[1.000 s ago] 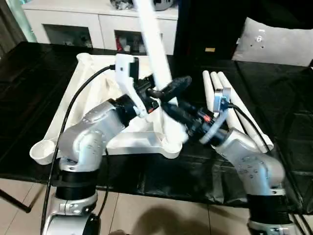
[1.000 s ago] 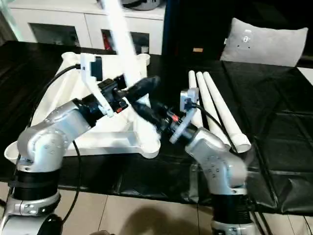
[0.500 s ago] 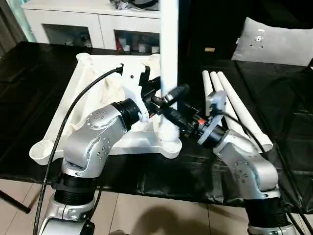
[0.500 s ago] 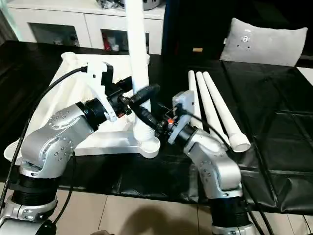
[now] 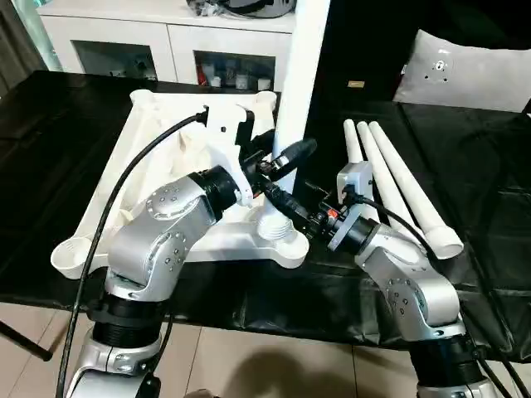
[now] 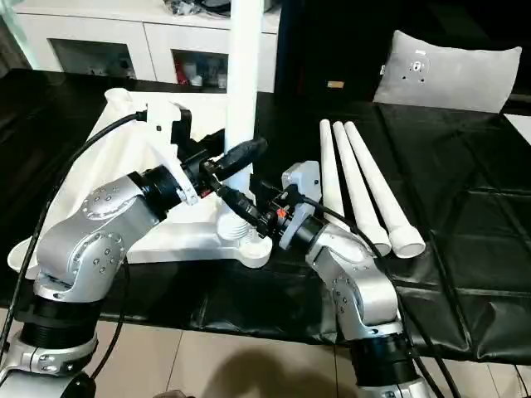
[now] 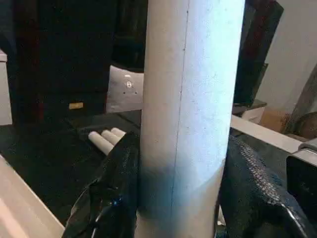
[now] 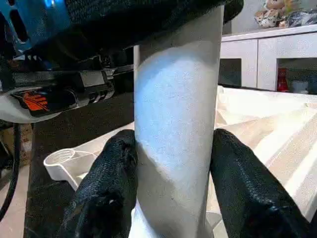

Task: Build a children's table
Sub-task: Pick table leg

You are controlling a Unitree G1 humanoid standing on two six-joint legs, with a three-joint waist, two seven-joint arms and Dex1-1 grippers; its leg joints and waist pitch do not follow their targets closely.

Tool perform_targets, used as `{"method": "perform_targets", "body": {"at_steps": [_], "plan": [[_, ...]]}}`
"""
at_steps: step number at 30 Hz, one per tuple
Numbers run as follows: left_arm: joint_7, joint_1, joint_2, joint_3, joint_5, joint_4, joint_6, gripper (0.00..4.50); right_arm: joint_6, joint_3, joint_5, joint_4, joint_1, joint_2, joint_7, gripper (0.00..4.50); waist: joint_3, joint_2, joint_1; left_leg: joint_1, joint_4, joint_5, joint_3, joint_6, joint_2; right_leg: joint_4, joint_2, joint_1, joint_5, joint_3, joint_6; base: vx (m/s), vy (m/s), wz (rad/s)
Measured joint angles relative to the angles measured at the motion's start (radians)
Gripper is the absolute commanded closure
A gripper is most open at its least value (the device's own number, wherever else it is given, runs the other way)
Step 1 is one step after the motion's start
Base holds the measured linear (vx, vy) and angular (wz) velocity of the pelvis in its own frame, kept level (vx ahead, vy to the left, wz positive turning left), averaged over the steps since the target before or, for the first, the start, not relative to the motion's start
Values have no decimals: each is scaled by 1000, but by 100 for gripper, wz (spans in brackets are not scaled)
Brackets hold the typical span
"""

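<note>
The children's table top [image 5: 159, 126] lies upside down on the black table, ribs up. One white leg [image 5: 300, 66] stands nearly upright, its threaded end at the near right corner socket [image 5: 288, 246]. My left gripper [image 5: 284, 162] is shut on this leg a little above its foot. In the left wrist view the black fingers [image 7: 116, 193] press both sides of the leg [image 7: 190, 114]. My right gripper [image 5: 284, 206] is shut on the same leg just below, its fingers [image 8: 106, 198] hugging the leg [image 8: 176, 124] above the socket.
Three loose white legs [image 5: 390, 178] lie side by side behind my right arm. A grey-white cushion [image 5: 469, 70] sits at the back right, and a white cabinet [image 5: 166, 33] stands behind the table. A black cable [image 5: 124, 186] crosses the table top.
The leg has swung from leaning left to nearly upright over the corner socket. My left gripper has closed onto it. My right arm has drawn in closer under the leg.
</note>
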Motion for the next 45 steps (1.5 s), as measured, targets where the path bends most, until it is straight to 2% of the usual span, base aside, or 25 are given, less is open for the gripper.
{"method": "perform_targets", "body": {"at_steps": [9,16,17,18,21,23,24,27,30,33,34,36,37,41,45], "plan": [[10,-1,7,-2,15,0,8,264,1,4,0,10,-2,0,-2,265,0,0,0,0,0,0,0,0,0,0,0,0,0,0,0,0,0,0],[62,-27,-30,50,-21,21,49,264,4,3,-1,12,-23,-1,-22,265,0,0,0,0,0,1,0,1,0,0,0,0,1,0,0,0,0,0],[65,-32,-34,61,-25,33,53,264,5,3,-2,13,-24,-1,-27,209,0,0,0,0,0,1,0,1,0,0,0,0,1,0,0,0,0,0],[70,-36,-38,66,-30,43,58,264,10,2,-2,14,-26,-3,-30,195,0,0,0,0,0,1,0,1,0,0,0,0,1,0,0,0,0,0],[88,-51,-40,81,-32,57,74,264,31,0,-1,14,-41,-16,-33,190,0,0,0,0,1,1,0,1,0,0,0,0,1,0,0,0,0,0],[94,-58,-41,95,-33,69,82,264,44,-6,11,12,-45,-15,-32,150,0,0,0,0,1,1,0,1,0,0,0,0,1,0,0,0,0,0],[97,-61,-40,105,-33,77,86,264,51,-12,13,12,-45,-16,-33,150,0,0,0,0,1,1,0,1,0,0,0,0,1,0,0,0,0,0],[107,-64,-30,137,-48,104,115,264,71,-50,46,11,-45,-31,-32,114,0,0,0,0,1,1,0,1,0,0,0,0,2,0,0,0,0,0],[111,-71,-25,170,-77,129,146,264,93,-96,84,5,-46,-51,-34,104,0,0,4,0,1,1,0,1,0,0,0,0,2,0,0,0,0,0],[82,-95,-7,187,-112,153,165,264,166,-132,119,-3,-65,-77,-60,71,0,0,4,0,1,1,0,1,0,0,0,0,2,0,-1,0,0,0],[53,-100,0,185,-123,155,165,264,215,-126,124,-11,-72,-121,-40,71,0,0,5,0,1,1,0,1,0,0,0,0,2,0,-1,0,0,0],[20,-104,15,184,-128,156,162,265,249,-116,121,-13,-72,-167,-3,57,0,0,6,0,1,1,0,1,0,0,0,1,2,0,-1,0,0,0],[-18,-105,36,170,-128,157,156,265,256,-89,113,-14,-70,-199,40,57,0,0,6,0,1,1,0,1,0,0,0,0,2,0,-1,0,0,0],[-127,-110,65,108,-127,153,142,265,280,-30,113,-31,-73,-244,140,55,0,0,5,0,1,1,1,1,0,0,0,0,2,0,-1,0,0,0],[-210,-131,78,59,-144,124,142,265,325,-24,155,-39,-108,-255,192,55,0,0,6,0,1,2,1,2,0,0,-1,0,2,0,-2,0,0,0]]}}
